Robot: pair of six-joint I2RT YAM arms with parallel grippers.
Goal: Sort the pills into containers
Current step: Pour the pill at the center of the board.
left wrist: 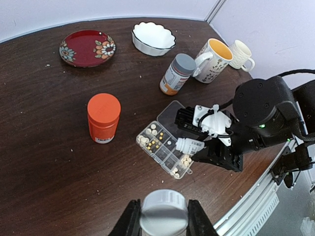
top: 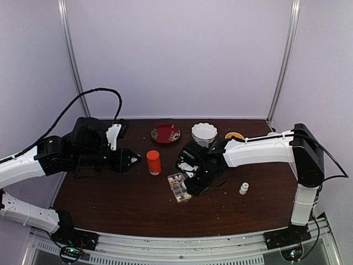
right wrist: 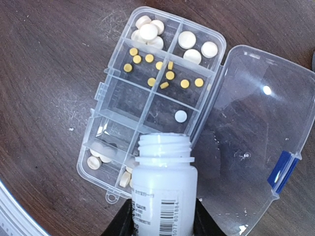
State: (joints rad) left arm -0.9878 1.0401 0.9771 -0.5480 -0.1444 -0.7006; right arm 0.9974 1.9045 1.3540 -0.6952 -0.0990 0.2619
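The left end effector clamps a round pale-grey cap. The right end effector grips an uncapped small white plastic bottle, its mouth over the clear plastic rectangular pill box on the dark wooden table. Several cells hold whitish and yellow pills. Others look empty, so the sorting seems partway done.

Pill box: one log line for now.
right tool grips uncapped white bottle over pill box | left tool grips cap | lid open
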